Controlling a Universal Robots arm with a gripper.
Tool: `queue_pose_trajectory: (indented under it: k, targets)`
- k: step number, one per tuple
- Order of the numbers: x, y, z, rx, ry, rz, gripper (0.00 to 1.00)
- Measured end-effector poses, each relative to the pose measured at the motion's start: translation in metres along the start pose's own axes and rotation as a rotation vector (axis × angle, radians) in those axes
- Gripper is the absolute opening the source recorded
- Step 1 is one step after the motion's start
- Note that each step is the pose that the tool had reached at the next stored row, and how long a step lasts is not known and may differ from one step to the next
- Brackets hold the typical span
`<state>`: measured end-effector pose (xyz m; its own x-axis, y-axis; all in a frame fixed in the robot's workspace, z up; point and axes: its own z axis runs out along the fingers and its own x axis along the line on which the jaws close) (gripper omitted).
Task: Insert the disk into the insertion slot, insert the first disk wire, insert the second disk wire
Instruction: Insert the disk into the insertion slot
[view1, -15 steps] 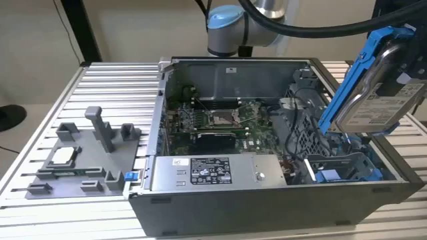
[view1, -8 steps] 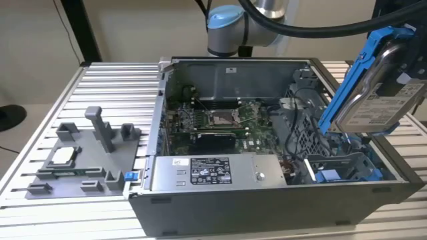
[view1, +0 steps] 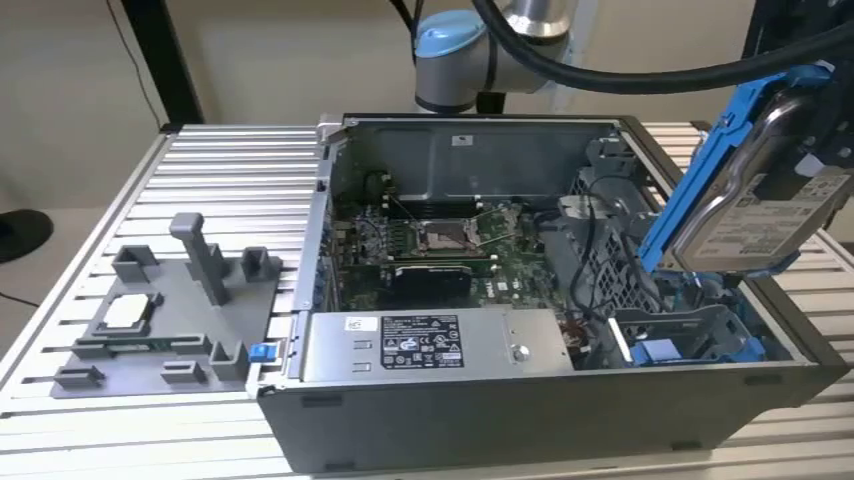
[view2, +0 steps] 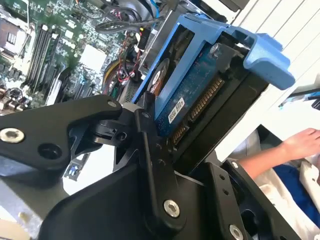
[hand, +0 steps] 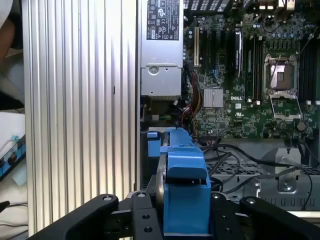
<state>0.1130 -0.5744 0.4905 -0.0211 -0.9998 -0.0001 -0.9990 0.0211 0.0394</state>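
My gripper (hand: 185, 222) is shut on the disk (hand: 184, 182), a silver drive in a bright blue carrier, with a black finger on each flat side. In the exterior view the disk (view1: 745, 195) hangs tilted on edge above the case's near right corner, with the gripper (view1: 805, 165) at its upper right. In the second wrist view the disk's (view2: 187, 92) circuit-board side and connector show. The insertion slot (view1: 687, 335), a grey bay with blue fittings, lies below the disk, apart from it. Black cables (hand: 240, 155) cross the perforated cage; I cannot tell which are the disk wires.
The open computer case (view1: 534, 420) lies on a slatted metal table (view1: 227, 180). Inside are the motherboard (view1: 441, 240) and the grey labelled power supply (view1: 420, 345). A grey fixture plate (view1: 160, 315) sits at the exterior view's left. A person's hand (view2: 300, 145) is off the near side of the case.
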Motion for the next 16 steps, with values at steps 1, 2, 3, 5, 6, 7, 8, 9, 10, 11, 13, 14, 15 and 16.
queue_pose_trajectory:
  k: [1,2,3,5,6,7,8,9,10,11,13,14,15,16]
  targets:
    - [0.0009,-0.0005,0.0012,0.0,0.0002,0.0,0.0]
    - [0.0022,-0.0012,0.0027,0.0,0.0002,0.0,0.0]
    - [0.0031,-0.0017,0.004,0.0,0.0,0.0,0.0]
    - [0.0044,-0.0025,0.0063,0.0,0.0,0.0,0.0]
    - [0.0049,-0.0029,0.0072,0.0,0.0001,0.0,0.0]
    - [0.0053,-0.0032,0.008,0.0,0.0001,0.0,0.0]
    - [0.0055,-0.0034,0.0088,0.0,0.0,0.0,0.0]
    - [0.0058,-0.0035,0.0096,0.0,0.0001,0.0,0.0]
    - [0.0061,-0.0036,0.0105,0.0,0.0002,0.0,0.0]
    - [0.0065,-0.0038,0.0116,0.0,0.0,0.0,0.0]
    - [0.0075,-0.0039,0.0136,0.0,0.0001,0.0,0.0]
    - [0.0079,-0.0039,0.0145,0.0,0.0001,0.0,0.0]
    - [0.0082,-0.004,0.0154,-0.0001,0.0002,0.0,0.0]
    - [0.0085,-0.004,0.0165,0.0,0.0,0.0,0.0]
